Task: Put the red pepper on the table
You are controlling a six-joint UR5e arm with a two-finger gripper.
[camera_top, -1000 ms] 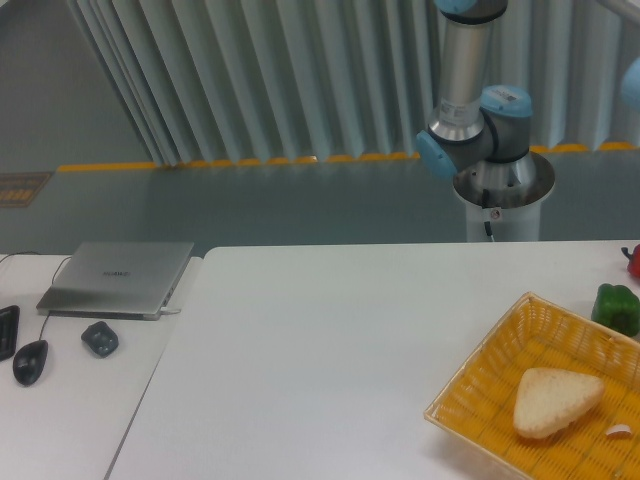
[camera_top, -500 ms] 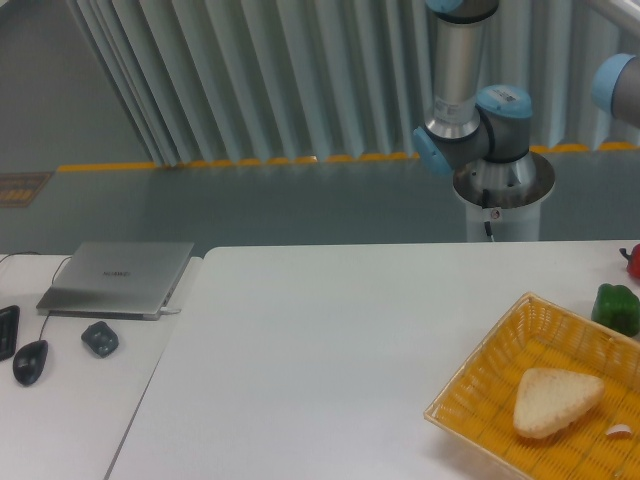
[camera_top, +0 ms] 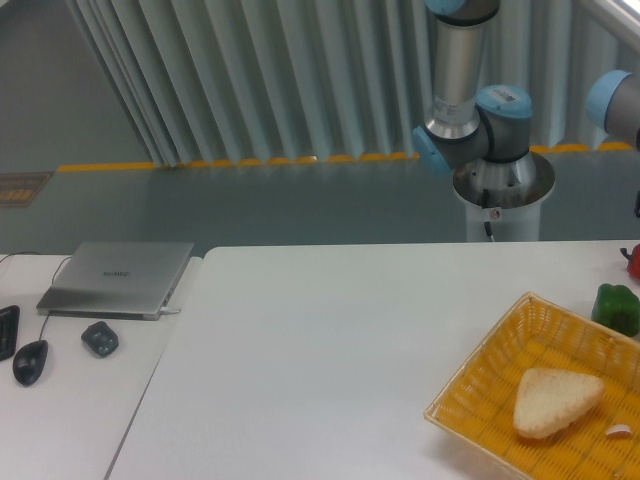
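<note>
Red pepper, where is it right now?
The red pepper sits at the far right edge of the camera view, cut off by the frame, on the table just behind the green pepper.

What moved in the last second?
Only the blue-jointed grey robot arm: its joint at the right edge came down and inward. Nothing grasped or released. Red pepper, green pepper, yellow woven basket and triangular bread piece unchanged.
</note>
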